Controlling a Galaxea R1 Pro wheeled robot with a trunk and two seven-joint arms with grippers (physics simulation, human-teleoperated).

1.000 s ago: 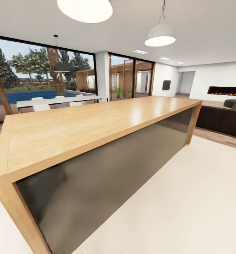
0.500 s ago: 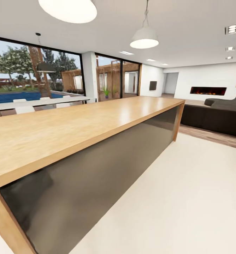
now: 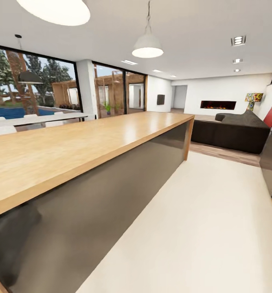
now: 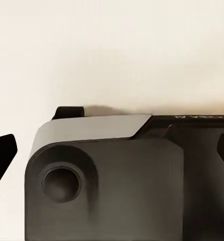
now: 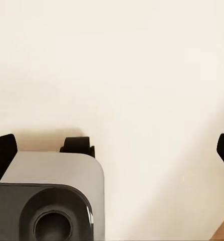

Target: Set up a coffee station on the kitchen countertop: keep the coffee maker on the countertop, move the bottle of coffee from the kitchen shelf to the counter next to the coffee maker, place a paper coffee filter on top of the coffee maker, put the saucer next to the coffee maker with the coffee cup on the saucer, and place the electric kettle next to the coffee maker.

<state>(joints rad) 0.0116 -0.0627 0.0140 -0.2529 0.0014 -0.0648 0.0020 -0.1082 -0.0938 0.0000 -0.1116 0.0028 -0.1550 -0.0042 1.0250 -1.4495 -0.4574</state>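
Island counter (image 3: 71,142) w/ wood top ahead; both grippers' fingers (image 4: 1,155) (image 5: 2,153) apart over cream floor (image 3: 201,228); no legible text.

My head camera has swung right: the tabletop (image 3: 71,142) slid leftward in view, and a colourful lamp and red wall art came in.

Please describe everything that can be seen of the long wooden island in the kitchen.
The island is a long block with a thick top of light wood that looks polished, showing a faint plank grain and a soft glare near its far end. The wood folds down at the far end as a leg panel of the same thickness. The side facing the camera is a dark, smooth, slightly reflective panel set back under the top. It stands on the pale floor. Nothing can be seen on the top.
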